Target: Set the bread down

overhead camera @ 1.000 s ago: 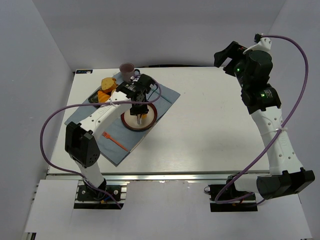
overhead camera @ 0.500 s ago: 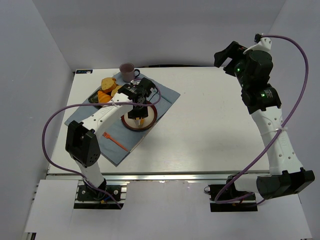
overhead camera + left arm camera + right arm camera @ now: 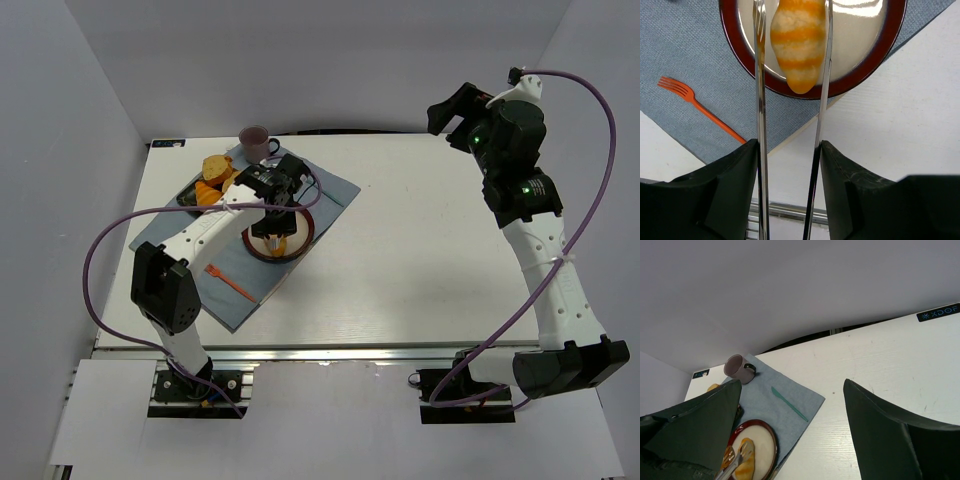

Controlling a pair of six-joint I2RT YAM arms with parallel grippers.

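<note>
White table (image 3: 450,240), blue mat (image 3: 685,55), gray walls.

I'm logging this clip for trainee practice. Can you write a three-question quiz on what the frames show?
1. True or false: the bread lies between the arms of the tongs in the left gripper, over the plate.
2. Which item lies on the blue mat near the plate in the left wrist view? A) green knife B) orange fork C) mug
3. Fill in: the right gripper is raised far from the plate and holds ____.

Key: 1 true; 2 B; 3 nothing.
</note>
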